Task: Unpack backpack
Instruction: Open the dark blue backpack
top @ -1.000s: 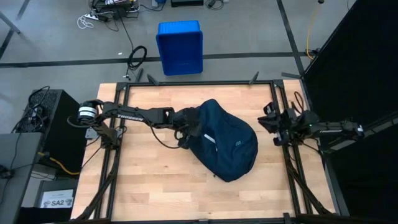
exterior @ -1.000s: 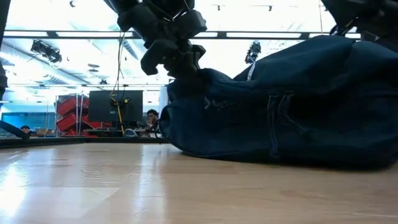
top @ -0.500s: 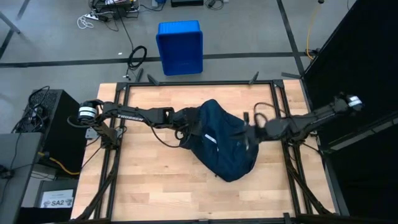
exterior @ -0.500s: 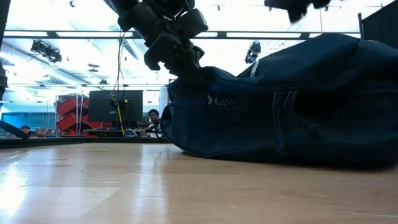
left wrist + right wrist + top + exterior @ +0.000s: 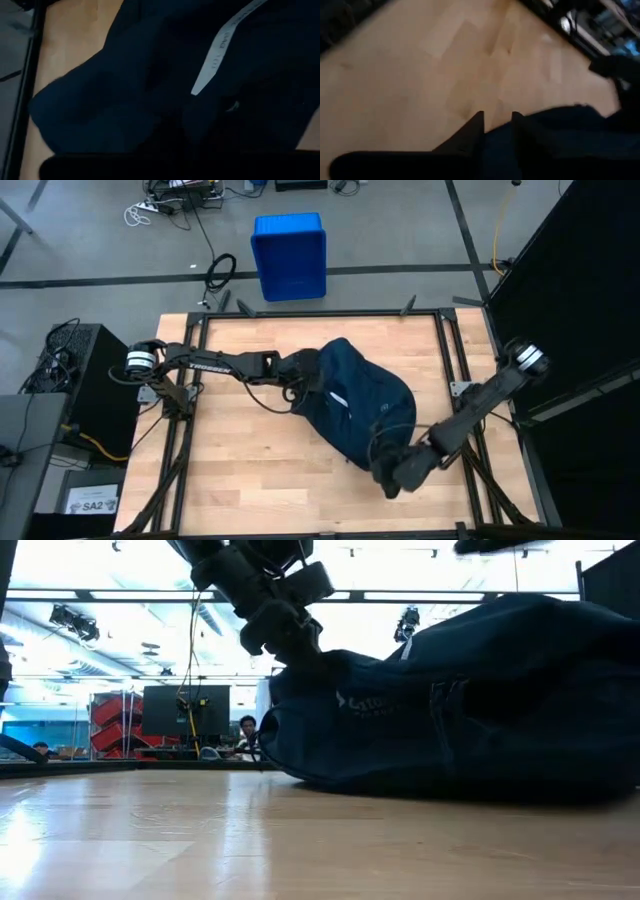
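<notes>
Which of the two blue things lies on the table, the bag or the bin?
The backpack: soft, dark navy, lying on the wooden table between both arms. The bin is bright blue, rigid, and stands on the floor beyond the table.

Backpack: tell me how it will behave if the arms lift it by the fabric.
The backpack looks soft and slumps on the table, so it would likely sag and fold rather than hold shape. Its bulging body suggests contents inside, perhaps some weight. Being broad and flat-lying, it seems unlikely to roll.

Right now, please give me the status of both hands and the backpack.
Left hand shut on backpack far-left edge. Right hand at its near corner, fingers slightly apart, nothing held. Backpack flat on table. Nothing in the way.
</notes>
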Controlling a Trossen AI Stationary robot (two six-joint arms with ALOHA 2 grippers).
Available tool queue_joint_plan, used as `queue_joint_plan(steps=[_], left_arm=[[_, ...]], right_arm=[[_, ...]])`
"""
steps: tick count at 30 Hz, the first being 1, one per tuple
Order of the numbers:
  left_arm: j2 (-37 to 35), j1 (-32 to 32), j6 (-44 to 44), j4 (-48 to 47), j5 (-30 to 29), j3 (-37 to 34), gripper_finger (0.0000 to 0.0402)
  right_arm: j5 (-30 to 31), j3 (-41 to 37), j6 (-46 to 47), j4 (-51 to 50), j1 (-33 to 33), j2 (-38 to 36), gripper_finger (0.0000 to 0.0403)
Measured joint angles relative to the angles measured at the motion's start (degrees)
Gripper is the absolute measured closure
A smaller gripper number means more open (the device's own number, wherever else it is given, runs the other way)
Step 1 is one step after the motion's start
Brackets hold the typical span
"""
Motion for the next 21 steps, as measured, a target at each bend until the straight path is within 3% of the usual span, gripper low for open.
queue_joint_plan(steps=[6,11,14,18,21], left_arm=[[0.0,0.02,-2.32,-1.54,-2.24,0.0,0.0324],[0.0,-0.18,-5.61,-1.55,-2.58,0.0,0.0272],[0.0,-0.75,-6.76,-1.96,-2.7,0.0,0.0251],[0.0,-0.95,-5.44,-2.27,-2.71,0.0,0.0233],[-0.07,-0.9,-5.27,-3.46,-2.73,0.37,0.0226]], right_arm=[[9.19,0.02,2.72,0.72,3.53,2.8,0.0234],[10.37,0.12,6.82,5.48,5.31,3.36,0.0166],[10.27,3.17,3.07,9.76,5.9,7.97,0.0142],[13.23,10.92,0.68,1.54,6.13,15.47,0.0134],[15.14,16.18,7.2,-10.57,5.65,18.59,0.0141]])
